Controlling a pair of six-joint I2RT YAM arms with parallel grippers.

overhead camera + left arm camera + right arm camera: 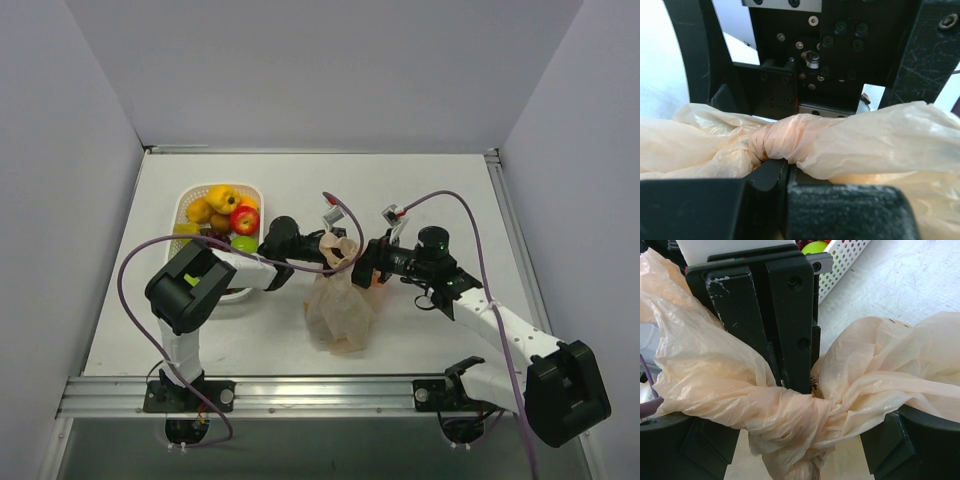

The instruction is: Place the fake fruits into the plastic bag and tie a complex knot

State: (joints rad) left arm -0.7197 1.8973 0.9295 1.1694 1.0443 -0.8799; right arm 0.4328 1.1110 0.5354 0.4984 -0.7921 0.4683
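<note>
Plastic bag (338, 310) knotted, left hand (786, 381) pinching it

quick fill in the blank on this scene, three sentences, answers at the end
1. The fruits lie in the ___ basket.
2. The left gripper is ___ (open/shut) on the bag's twisted top.
3. The right gripper's jaws stand ___ (open/shut) on either side of the knot.
Missing words: white; shut; open.

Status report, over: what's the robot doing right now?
Left gripper shut on bag. Right gripper open, astride knot. Fruits in basket. Nothing blocking.
</note>
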